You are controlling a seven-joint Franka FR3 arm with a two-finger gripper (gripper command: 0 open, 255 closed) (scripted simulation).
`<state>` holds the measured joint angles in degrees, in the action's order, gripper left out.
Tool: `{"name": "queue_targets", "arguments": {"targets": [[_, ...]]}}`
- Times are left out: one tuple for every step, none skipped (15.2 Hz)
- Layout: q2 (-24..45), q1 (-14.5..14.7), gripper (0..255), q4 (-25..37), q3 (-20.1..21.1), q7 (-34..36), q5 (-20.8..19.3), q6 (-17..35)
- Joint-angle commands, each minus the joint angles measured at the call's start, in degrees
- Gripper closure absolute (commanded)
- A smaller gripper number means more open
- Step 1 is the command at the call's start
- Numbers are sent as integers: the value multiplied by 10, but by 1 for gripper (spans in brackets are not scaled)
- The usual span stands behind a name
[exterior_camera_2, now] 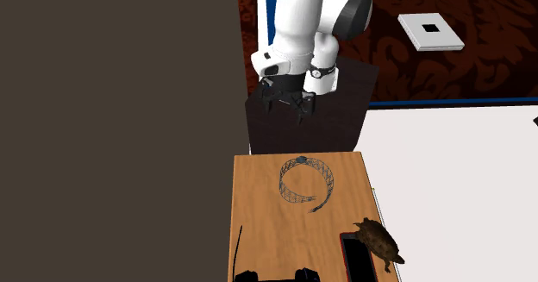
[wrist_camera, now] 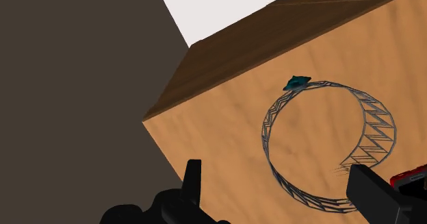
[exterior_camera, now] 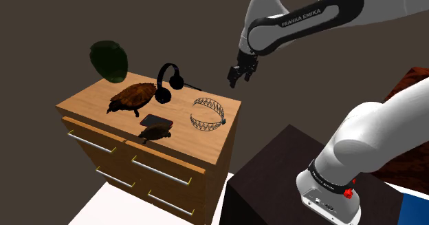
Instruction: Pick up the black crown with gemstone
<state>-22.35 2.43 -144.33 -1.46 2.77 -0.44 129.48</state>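
Hanging in the air just off the edge of the wooden bench (exterior_camera: 218,144), the end effector (exterior_camera: 237,74) is holding its two black fingers spread apart and is gripping nothing. It is sitting above and well apart from the crown (wrist_camera: 375,130). The crown is lying flat on the bench top, near the end closest to the robot's dark stand (exterior_camera: 275,182). It is a dark wire lattice band, nearly round and not fully closed, with its ring opening facing up. The teal gemstone (wrist_camera: 297,82) is pointing toward the bench edge on the stand's side. The band's loose ends are lying on the opposite side, so its slight long axis is running from gem to gap. Further along the bench, a brown turtle (exterior_camera: 130,98) and black headphones (exterior_camera: 168,82) are resting. A smaller turtle (exterior_camera: 158,131) is sitting against a flat black slab (exterior_camera: 152,120).
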Motion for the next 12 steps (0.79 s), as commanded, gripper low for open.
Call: {"name": "queue_targets", "arguments": {"targets": [[41,5,0,1,-1,-1,11,38],[62,8,0,4,-2,-3,18,55],[84,11,0,7,-3,-5,24,72],[106,13,0,11,-3,-7,32,88],[128,16,0,16,-3,-10,40,104],[150,19,0,22,-4,-14,48,119],[173,22,0,28,-3,-18,57,133],[196,24,0,35,-3,-23,67,147],[218,26,0,43,-2,-28,77,160],[241,28,0,52,-1,-34,88,173],[251,28,0,56,0,-36,92,177],[257,28,0,54,1,-38,94,185]]}}
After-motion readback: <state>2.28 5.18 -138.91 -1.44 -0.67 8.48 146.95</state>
